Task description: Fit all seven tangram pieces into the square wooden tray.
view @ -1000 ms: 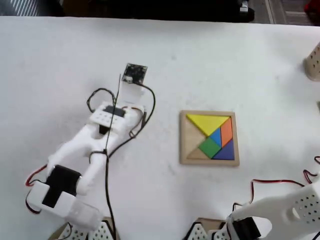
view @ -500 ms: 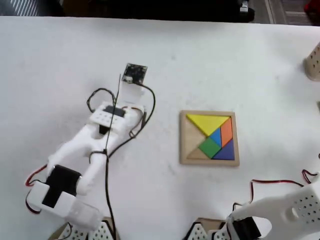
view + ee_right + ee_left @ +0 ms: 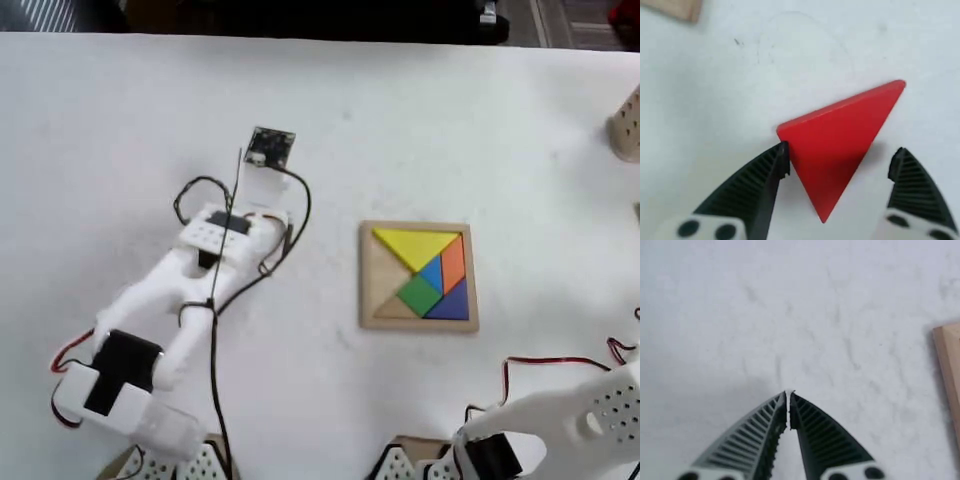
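The right tool (image 3: 840, 155) is sitting wide open around the red triangle (image 3: 840, 125), gripping nothing. The triangle is looking light, rigid and slick, so it's probably best pinched across its edges.

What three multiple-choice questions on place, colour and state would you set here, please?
1. The red triangle lies: A) in the tray; B) between the right hand's fingers; C) under the left hand.
2. The largest piece in the tray is: A) yellow; B) green; C) orange.
3. The left hand is: A) open; B) shut on a piece; C) shut, empty.
Answers: 1 B, the fingers flank it in the right wrist view; 2 A, the yellow triangle spans the tray's far side; 3 C, its fingertips meet over bare table.
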You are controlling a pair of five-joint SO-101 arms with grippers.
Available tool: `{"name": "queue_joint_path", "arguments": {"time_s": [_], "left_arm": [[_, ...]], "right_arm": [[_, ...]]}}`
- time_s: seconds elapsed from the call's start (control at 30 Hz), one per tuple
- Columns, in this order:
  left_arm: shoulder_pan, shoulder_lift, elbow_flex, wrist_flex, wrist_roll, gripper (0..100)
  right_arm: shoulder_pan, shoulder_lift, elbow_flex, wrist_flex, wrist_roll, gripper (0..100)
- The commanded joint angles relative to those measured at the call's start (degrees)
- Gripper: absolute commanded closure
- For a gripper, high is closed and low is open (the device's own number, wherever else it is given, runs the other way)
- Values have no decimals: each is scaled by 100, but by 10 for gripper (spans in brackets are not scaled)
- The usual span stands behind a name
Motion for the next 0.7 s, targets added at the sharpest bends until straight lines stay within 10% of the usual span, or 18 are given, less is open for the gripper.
{"name": "queue_joint_path", "arguments": {"time_s": [0.0,0.67], "left_arm": [[-4,-4,-158,-79,-132,958],[48,-31,-158,44,-167,958]], "right_arm": [[-163,-110,-176,-84,-62,633],[75,303,-158,-426,-932,629]]}}
